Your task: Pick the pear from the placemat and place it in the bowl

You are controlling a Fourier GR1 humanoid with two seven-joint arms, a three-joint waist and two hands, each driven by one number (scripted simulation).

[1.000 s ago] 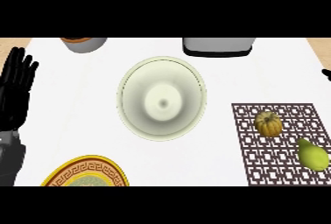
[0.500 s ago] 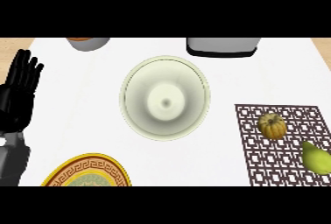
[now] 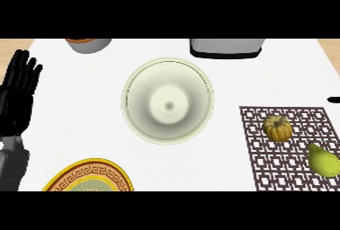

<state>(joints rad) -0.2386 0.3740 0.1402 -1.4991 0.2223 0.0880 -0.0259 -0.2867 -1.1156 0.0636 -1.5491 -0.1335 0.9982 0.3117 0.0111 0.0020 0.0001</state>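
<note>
The white counter (image 3: 86, 134) fills most of the view. Large on it is the pale cream bowl (image 3: 168, 100), set a little above the middle, its rim a tall oval and its well dipping to a small dark spot at the centre; nothing lies inside it.

Larger still is the brown lattice placemat (image 3: 266, 152) at the lower right, well apart from the bowl and running out past the right edge. At the left edge the robot's left hand (image 3: 15, 101) rests with its black fingers straight and pointing up, holding nothing and touching nothing on the counter — its grey forearm (image 3: 12, 164) comes up below it from the lower edge. Of the right hand, only a small dark fingertip (image 3: 334, 99) pokes in at the right edge above the placemat.

At the lower left a plate (image 3: 90, 177) with a yellow and brown key-pattern rim is cut off by the bottom of the view. Along the far edge stand a grey appliance with a black base (image 3: 227, 47), above and to the right of the bowl, and a grey pot (image 3: 88, 44) with a reddish inside, at the upper left.

On the placemat sit two small things. The pear (image 3: 323, 160) — yellow-green, narrow end up and slightly left — lies near the mat's right edge, towards its lower part. Just up and left of it, apart from it, sits a small orange ribbed squash (image 3: 277, 128).
</note>
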